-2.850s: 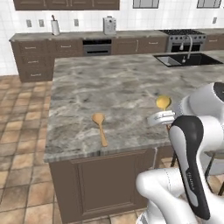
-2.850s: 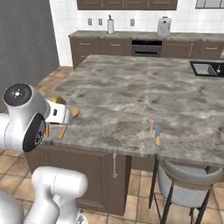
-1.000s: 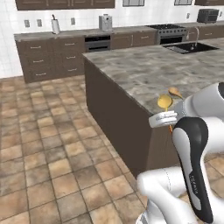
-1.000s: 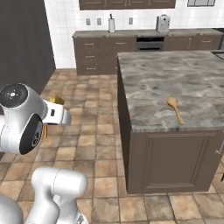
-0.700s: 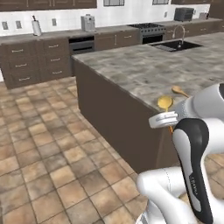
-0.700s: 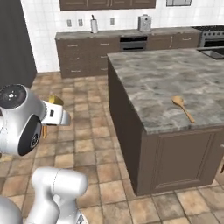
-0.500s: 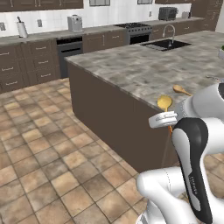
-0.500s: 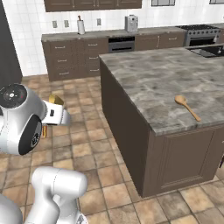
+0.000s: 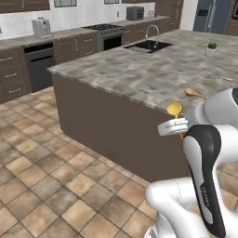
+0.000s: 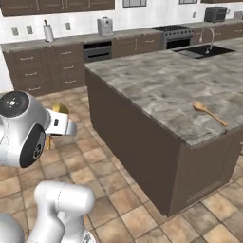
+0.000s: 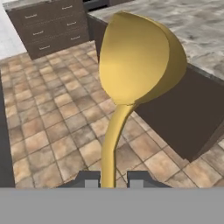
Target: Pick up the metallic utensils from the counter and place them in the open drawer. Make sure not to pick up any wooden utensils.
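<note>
My gripper (image 11: 113, 179) is shut on the handle of a shiny golden-yellow metallic utensil (image 11: 135, 61), whose spoon head stands upright above the fingers. I hold it off the counter's edge, over the tiled floor, gripper (image 9: 173, 126) and golden head (image 9: 175, 109) close to my body. From the right the gripper (image 10: 59, 124) and utensil (image 10: 60, 108) show the same. The big wooden spoon (image 9: 194, 93) (image 10: 209, 112) lies on the counter (image 9: 139, 74) (image 10: 156, 85) near its corner. A second slim utensil (image 9: 219, 78) lies farther back. The open drawer is out of view.
The island's dark cabinet side (image 10: 133, 137) faces me across tiled floor (image 9: 56, 176). A sink (image 9: 144, 45) and a small potted plant (image 9: 211, 48) sit on the island. Wall cabinets with a toaster (image 10: 104, 24) and a stove (image 9: 104, 28) line the back.
The base has swung round, so the whole scene has shifted and the island shows from another side. The gripper keeps its hold on the golden utensil.
</note>
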Tool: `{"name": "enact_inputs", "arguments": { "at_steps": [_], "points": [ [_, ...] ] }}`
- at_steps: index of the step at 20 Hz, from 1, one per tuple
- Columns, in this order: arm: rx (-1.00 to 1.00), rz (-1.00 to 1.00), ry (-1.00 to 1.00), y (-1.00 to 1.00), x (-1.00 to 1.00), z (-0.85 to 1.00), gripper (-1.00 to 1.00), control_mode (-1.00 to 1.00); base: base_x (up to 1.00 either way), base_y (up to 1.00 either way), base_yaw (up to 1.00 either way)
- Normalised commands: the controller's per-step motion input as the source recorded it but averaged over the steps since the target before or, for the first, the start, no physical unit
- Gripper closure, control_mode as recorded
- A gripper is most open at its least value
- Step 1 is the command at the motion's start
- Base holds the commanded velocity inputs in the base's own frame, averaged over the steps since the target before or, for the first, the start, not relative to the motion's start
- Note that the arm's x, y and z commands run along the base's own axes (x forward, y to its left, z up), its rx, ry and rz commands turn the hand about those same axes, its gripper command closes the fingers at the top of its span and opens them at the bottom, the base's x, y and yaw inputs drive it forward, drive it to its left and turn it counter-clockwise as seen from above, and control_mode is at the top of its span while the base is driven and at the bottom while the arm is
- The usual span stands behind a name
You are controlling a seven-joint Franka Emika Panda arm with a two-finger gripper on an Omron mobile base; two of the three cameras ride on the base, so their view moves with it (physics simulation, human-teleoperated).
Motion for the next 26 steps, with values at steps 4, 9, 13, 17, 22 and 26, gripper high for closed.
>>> {"name": "enact_inputs", "arguments": {
  "at_steps": [4, 9, 13, 17, 22, 26],
  "points": [
    [0.00, 0.00, 0.00, 0.00, 0.00, 0.00, 1.00, 1.00, 0.43, 1.00, -0.39],
    [0.00, 0.00, 0.00, 0.00, 0.00, 0.00, 1.00, 1.00, 0.39, 1.00, -0.30],
    [0.00, 0.00, 0.00, 0.00, 0.00, 0.00, 1.00, 1.00, 0.33, 1.00, -0.27],
    [0.00, 0.00, 0.00, 0.00, 0.00, 0.00, 1.00, 1.00, 0.59, 1.00, -0.25],
    [0.00, 0.00, 0.00, 0.00, 0.00, 0.00, 1.00, 1.00, 0.99, 1.00, -0.14],
    [0.00, 0.00, 0.00, 0.00, 0.00, 0.00, 1.00, 1.00, 0.89, 1.00, -0.16]
  ]
}}
